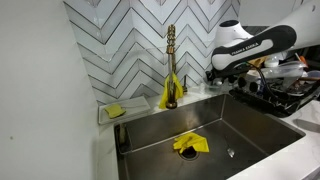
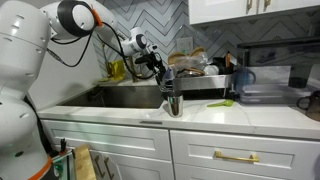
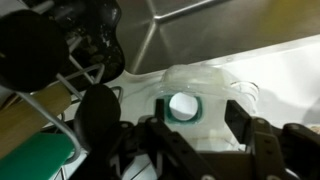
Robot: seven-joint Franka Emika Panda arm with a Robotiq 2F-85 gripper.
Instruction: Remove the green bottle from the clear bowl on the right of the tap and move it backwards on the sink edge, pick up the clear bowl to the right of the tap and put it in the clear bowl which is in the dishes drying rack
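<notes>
Our gripper (image 3: 197, 120) hangs released above the sink edge (image 3: 290, 70). Its jaws are apart and straddle the green bottle (image 3: 183, 105). There is a gap between the bottle and the finger at its 3 o'clock, so nothing is grasped. The bottle stands upright inside the clear bowl (image 3: 228, 86). We see it from above, with a pale round spot at its top. The bowl rests on the white ledge, and in the wrist view the steel basin (image 3: 200, 25) lies at its 12 o'clock. At the bottle's 9 o'clock we see the black ladles (image 3: 95, 115) and dark wire of the dishes drying rack (image 1: 285, 95).

Going left to right in an exterior view, we first meet a yellow sponge (image 1: 115, 110) on the ledge at the basin's 10 o'clock corner. Next comes the tap (image 1: 170, 55), upright against the chevron tiles. A crumpled yellow cloth (image 1: 190, 144) lies in the basin at the tap's 6 o'clock. The arm (image 1: 245, 45) reaches down at the tap's 3 o'clock, and the crowded rack sits at the far right. From there we can make out the bowl only faintly.

In an exterior view, a metal utensil cup (image 2: 172, 102) stands on the counter to the right of the sink.
</notes>
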